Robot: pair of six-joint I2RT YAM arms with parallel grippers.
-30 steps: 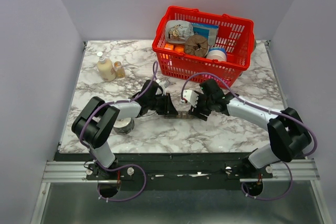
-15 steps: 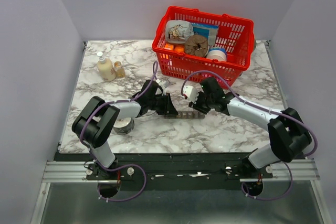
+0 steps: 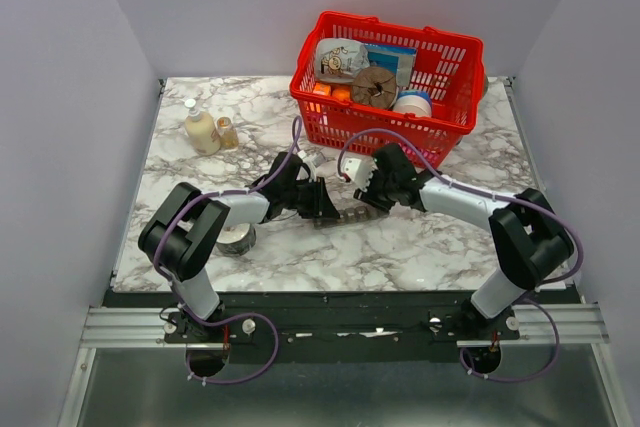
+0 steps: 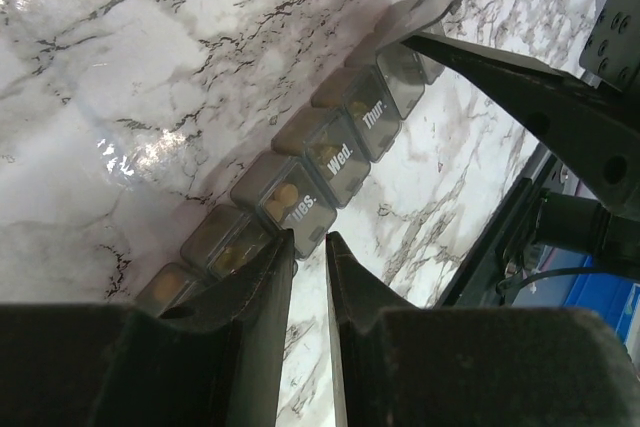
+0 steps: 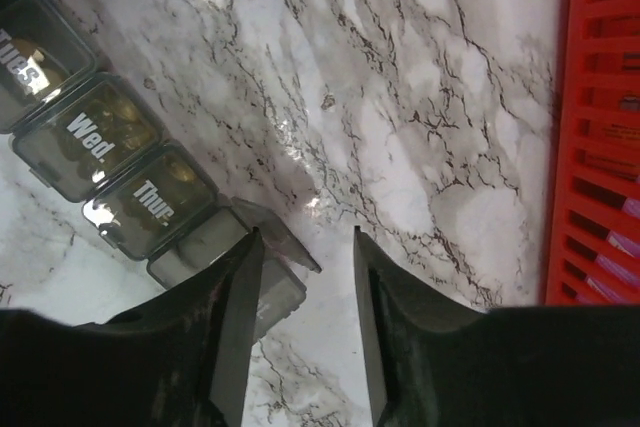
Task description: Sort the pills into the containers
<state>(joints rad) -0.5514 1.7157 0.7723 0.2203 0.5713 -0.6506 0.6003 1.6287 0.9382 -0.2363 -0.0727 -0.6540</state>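
The containers are a dark grey pill strip [image 3: 350, 215] lying on the marble between my grippers, its lids marked Tues., Wed., Thur. Yellowish pills [image 4: 285, 197] show through the shut lids. My left gripper [image 3: 322, 209] rests at the strip's left part. In the left wrist view its jaws [image 4: 310, 239] stand almost together with nothing between them, tips at the edge of the Tues. compartment. My right gripper [image 3: 372, 195] is open at the strip's right end. In the right wrist view [image 5: 305, 237] its left finger is beside a raised lid [image 5: 285, 247] past Thur.
A red mesh basket [image 3: 455, 112] with packets and tins stands at the back right. Two small bottles [image 3: 202, 130] stand at the back left. A round silvery tin [image 3: 236, 240] sits by my left arm's elbow.
My right gripper has moved a little back and left, towards the strip's right end. The left gripper has stayed put, but the strip has turned, its right end now further back.
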